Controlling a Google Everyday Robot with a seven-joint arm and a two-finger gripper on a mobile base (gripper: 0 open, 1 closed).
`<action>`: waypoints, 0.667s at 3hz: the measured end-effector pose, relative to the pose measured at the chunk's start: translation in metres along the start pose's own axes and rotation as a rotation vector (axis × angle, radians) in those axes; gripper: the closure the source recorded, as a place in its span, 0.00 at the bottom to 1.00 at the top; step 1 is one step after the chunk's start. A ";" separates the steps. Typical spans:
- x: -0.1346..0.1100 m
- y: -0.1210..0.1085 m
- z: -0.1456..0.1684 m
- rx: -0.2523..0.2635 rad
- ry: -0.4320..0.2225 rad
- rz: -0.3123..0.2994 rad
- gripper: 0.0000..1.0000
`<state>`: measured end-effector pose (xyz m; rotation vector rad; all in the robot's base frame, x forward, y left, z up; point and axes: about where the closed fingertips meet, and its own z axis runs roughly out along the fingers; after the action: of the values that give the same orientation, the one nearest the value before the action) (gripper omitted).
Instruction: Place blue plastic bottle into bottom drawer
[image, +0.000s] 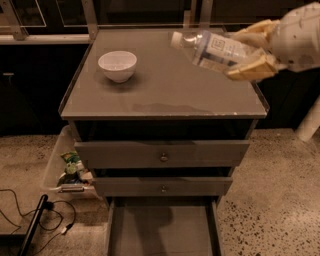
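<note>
Because the gripper (245, 54), hovering above the surface (165, 95), has its fingers (248, 71) closed on just the base of the tilted blue plastic bottle (212, 46), it could slip free before reaching the open bottom drawer (160, 231) well below them.

Our claw (231, 55) sits at the upper right of the view. Its two fingers (250, 70) are a pale tan, close to butter yellow, broad and flat, with softly rounded edges, and the lower one looks thick and padded. Behind them our wrist (300, 32) is a smooth white shell, bulbous and rounded, with what look like a few small dark dots on its upper surface. Lower at the right edge, a plain white cylindrical segment (311, 120) slants out of view; it is not part of our arm.
</note>
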<state>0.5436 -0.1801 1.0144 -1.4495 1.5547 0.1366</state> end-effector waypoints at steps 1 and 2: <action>0.022 0.066 -0.009 -0.036 0.035 0.055 1.00; 0.080 0.144 0.011 -0.164 0.114 0.161 1.00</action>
<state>0.4466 -0.1880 0.8811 -1.4783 1.7886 0.2865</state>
